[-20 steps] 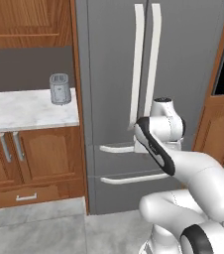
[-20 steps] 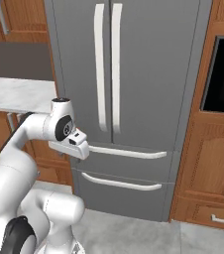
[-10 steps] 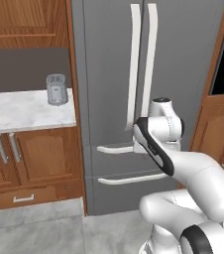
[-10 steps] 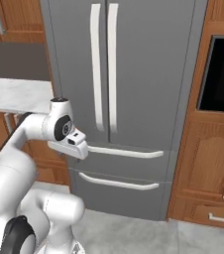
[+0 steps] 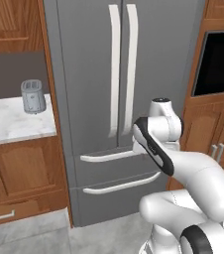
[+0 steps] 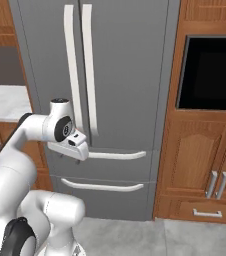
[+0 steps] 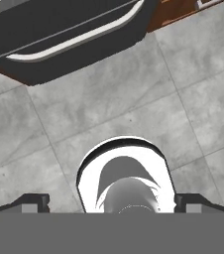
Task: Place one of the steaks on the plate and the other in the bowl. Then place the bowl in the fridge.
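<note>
The grey double-door fridge (image 5: 94, 74) (image 6: 127, 75) stands shut straight ahead, with its long pale handles (image 5: 115, 69) side by side. My gripper (image 7: 112, 203) is tucked in front of the fridge's lower drawers and points down at the floor. Its fingertips (image 7: 34, 202) stand wide apart, open, with nothing between them. In the hand view the fridge's bottom drawer (image 7: 59, 30) crosses the top. The hand (image 6: 70, 146) hangs at the level of the upper drawer handle. The steaks, the plate and the bowl are out of view.
A marble counter (image 5: 10, 124) with a grey canister (image 5: 33, 96) lies left of the fridge, over wooden cabinets. A dark built-in oven (image 6: 210, 72) sits in wooden cabinetry to the right. Grey floor tiles (image 7: 134, 99) lie below the gripper.
The whole scene has slid left in both base views, so the base has turned to the right. The arm keeps its pose and the gripper stays open.
</note>
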